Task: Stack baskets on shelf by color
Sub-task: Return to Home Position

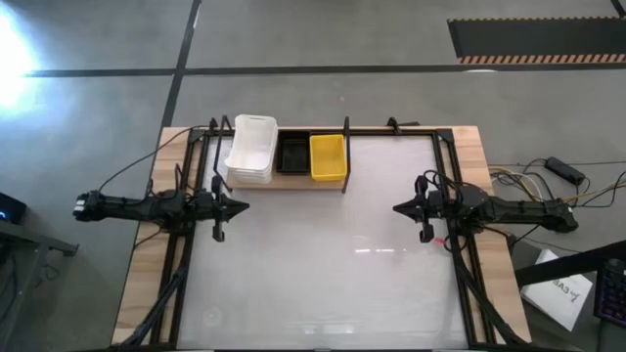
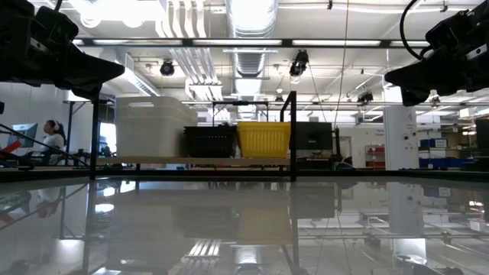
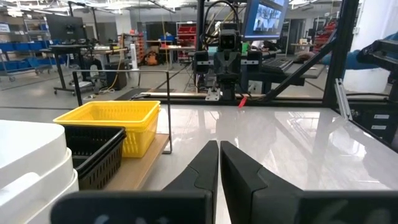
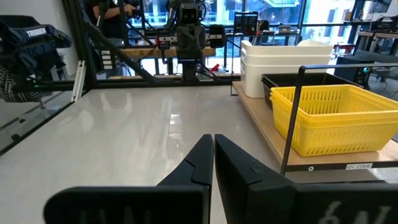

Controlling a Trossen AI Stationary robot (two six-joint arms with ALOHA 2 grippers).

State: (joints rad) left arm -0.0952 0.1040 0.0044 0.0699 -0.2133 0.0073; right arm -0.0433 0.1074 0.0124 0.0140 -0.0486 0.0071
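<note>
Baskets (image 1: 292, 154) of three colours stand side by side on the shelf (image 1: 293, 182), at the far edge of the table (image 1: 323, 284).

Nearest to us lies the table's glossy white top, edged in pale wood and mirroring the ceiling lights. Over its middle band we see both arms stretched level from the sides, facing each other and well apart. The left pincer (image 1: 243, 205) is clenched, its dark fingers pressed together on nothing. The right pincer (image 1: 396, 208) is clenched and empty too. Both hang raised above the surface.

Beyond them the shelf is a light wooden board in a thin black wire frame with upright posts. On it the white baskets (image 1: 252, 149) are smooth-walled with rounded corners, one nested in another. Beside them sit the black baskets (image 1: 292, 154), low and slatted, then the yellow baskets (image 1: 328, 157) with finely ribbed walls. How many nest in those two piles we cannot tell.

Farther off, a person (image 2: 53, 137) sits in the room.
</note>
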